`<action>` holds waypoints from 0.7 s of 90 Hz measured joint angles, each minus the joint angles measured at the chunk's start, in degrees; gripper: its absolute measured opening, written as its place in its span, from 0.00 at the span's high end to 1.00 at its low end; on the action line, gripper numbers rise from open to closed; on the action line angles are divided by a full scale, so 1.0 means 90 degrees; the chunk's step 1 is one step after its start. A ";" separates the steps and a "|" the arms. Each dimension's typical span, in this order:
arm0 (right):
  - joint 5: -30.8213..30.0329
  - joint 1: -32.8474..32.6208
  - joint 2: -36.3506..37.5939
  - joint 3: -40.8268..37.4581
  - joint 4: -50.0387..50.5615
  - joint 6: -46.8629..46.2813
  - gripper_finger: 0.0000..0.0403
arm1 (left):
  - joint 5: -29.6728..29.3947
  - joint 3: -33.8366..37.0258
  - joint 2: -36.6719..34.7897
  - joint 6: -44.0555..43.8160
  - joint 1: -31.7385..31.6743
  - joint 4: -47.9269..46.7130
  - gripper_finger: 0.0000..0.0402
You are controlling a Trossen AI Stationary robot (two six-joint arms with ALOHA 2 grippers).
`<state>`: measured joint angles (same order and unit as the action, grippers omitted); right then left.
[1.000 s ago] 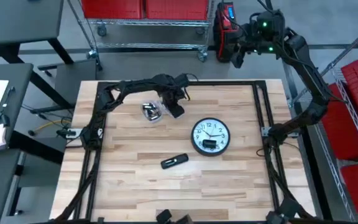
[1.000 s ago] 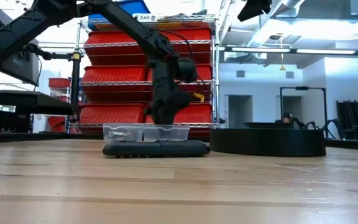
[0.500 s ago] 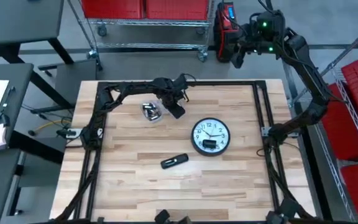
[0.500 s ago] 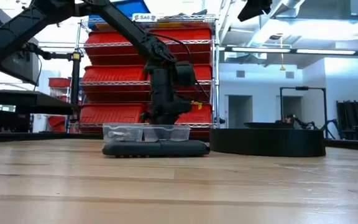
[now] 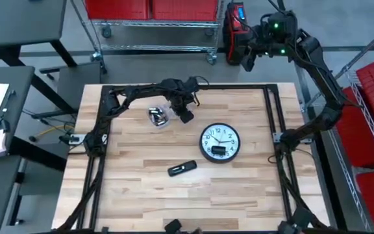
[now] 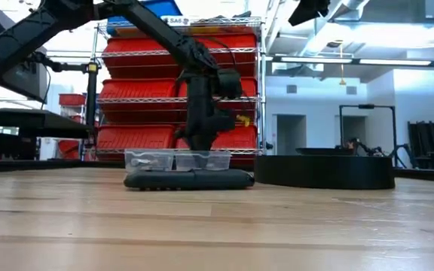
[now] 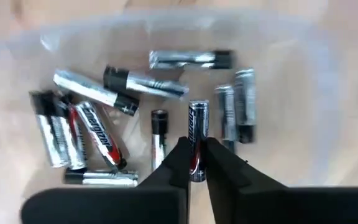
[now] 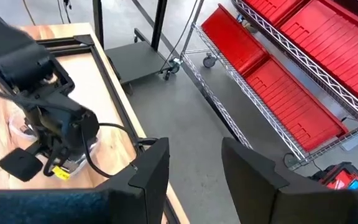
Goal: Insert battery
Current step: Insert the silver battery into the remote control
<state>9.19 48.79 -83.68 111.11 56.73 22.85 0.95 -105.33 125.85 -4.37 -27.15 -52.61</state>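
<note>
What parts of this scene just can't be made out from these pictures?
- High view: the batteries in the clear tray are too small to count; the left gripper overlaps the tray.
- Low view: the clock shows edge-on, so its face is hidden.
- Left wrist view: the gripped battery is partly hidden by the fingers.

Blurred clear container (image 7: pixel 328 93) rim

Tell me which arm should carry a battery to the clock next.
Left. Its hand is shut on a battery over the clear container. The right hand is open, raised beyond the table's far edge.
</note>
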 joint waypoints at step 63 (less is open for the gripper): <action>-0.0002 -0.0002 0.0001 0.0000 0.0124 -0.0545 0.66 | -0.0239 -0.2907 -0.0826 0.1474 0.0126 -0.2671 1.00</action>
<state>9.17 48.77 -83.68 111.11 57.84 17.95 -1.20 -131.49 118.42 8.90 -26.02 -76.65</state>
